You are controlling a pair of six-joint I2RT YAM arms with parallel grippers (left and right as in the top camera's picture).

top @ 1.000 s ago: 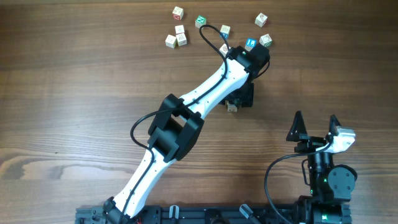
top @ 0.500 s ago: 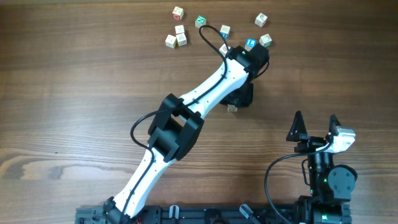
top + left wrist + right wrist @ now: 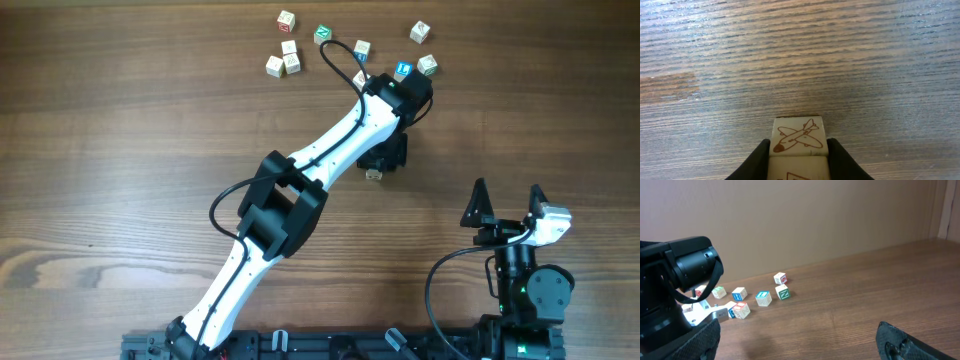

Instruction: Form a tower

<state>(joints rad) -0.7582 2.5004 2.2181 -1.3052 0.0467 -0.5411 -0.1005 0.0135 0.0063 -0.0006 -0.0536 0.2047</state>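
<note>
The wooden table (image 3: 110,150) carries the left arm (image 3: 300,190), stretched diagonally toward the far right. The right gripper (image 3: 507,196) hangs near the front edge, jaws wide apart and empty. The left gripper (image 3: 798,148) is clamped on a single cube — a plane-printed face showing — right of the table's centre. Loose cubes (image 3: 288,48) lie scattered by the far edge.

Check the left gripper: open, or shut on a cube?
Shut on the airplane cube: in the wrist view, both fingers of the left gripper press against its sides with no gap.
</note>
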